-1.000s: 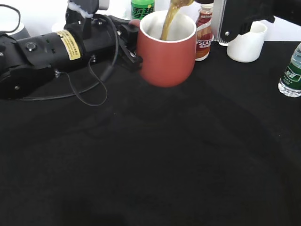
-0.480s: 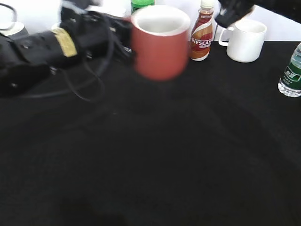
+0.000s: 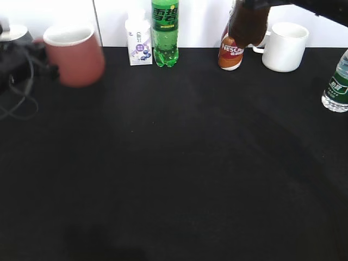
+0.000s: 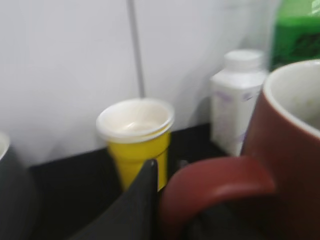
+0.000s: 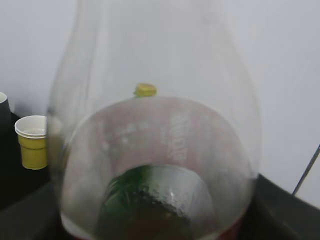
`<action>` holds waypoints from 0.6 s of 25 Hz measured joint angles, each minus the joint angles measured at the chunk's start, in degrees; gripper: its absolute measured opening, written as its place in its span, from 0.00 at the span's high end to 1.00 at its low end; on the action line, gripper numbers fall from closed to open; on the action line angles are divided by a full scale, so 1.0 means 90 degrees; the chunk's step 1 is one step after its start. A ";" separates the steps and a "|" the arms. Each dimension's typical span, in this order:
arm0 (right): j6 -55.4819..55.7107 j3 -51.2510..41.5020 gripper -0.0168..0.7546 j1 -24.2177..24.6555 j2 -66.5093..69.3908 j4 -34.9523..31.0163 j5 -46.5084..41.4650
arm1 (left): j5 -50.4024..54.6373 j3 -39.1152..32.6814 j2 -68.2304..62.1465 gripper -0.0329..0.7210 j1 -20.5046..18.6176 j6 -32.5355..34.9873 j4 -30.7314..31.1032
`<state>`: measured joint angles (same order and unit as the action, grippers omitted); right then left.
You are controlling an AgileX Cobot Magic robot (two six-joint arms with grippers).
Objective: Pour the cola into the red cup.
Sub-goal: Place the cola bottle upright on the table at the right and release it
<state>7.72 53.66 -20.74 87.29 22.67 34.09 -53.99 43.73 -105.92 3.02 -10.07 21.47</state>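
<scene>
The red cup (image 3: pixel 73 57) hangs blurred at the far left, well above the black table. My left gripper (image 4: pixel 165 200) is shut on its loop handle (image 4: pixel 215 182), and the cup's white inside shows in the left wrist view (image 4: pixel 295 100). The cola bottle (image 3: pixel 247 24) hangs at the top right, in front of the Nescafe bottle (image 3: pixel 228 54). It fills the right wrist view (image 5: pixel 160 165), clear, with dark liquid low in it. My right gripper (image 3: pixel 254 4) holds the bottle at the top edge. Its fingers are hidden.
A green Sprite bottle (image 3: pixel 165 32) and a small white bottle (image 3: pixel 138 46) stand at the back. A white mug (image 3: pixel 284 46) and a water bottle (image 3: pixel 337 81) stand at the right. A yellow paper cup (image 4: pixel 136 135) stands by the wall behind the red cup.
The cola stream into the cup has stopped. My left gripper carried the red cup from the back middle to the far left. The cola bottle moved right and came more upright.
</scene>
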 joint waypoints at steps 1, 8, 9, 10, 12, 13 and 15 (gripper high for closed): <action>0.0005 0.0000 0.35 0.0000 0.0000 0.0000 0.0000 | -0.0181 0.0000 -0.0252 0.86 -0.0038 0.0187 -0.0241; 0.0005 0.0000 0.35 0.0000 -0.0002 -0.0030 0.0000 | -0.0880 0.0571 -0.1827 0.86 -0.0068 0.0519 -0.0817; 0.0005 0.0000 0.35 0.0000 -0.0002 -0.0049 0.0000 | -0.0918 0.0636 -0.1900 0.86 -0.0068 0.0519 -0.0817; 0.0005 0.0000 0.35 0.0000 -0.0002 -0.0061 0.0000 | -0.0925 0.0642 -0.1907 0.86 -0.0068 0.0512 -0.0811; 0.0005 0.0000 0.35 0.0000 -0.0002 -0.0067 0.0000 | -0.0773 0.0647 -0.1859 0.78 -0.0068 0.0472 -0.0797; 0.0005 0.0000 0.35 0.0000 -0.0002 -0.0067 0.0000 | -0.0530 0.0647 -0.1741 0.66 -0.0068 0.0459 -0.0797; 0.0005 0.0000 0.35 0.0000 -0.0002 -0.0075 0.0000 | -0.0180 0.0559 -0.1461 0.53 -0.0068 0.0452 -0.0803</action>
<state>7.76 53.66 -20.74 87.27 22.00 34.09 -55.61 48.76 -119.07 2.41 -6.00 14.24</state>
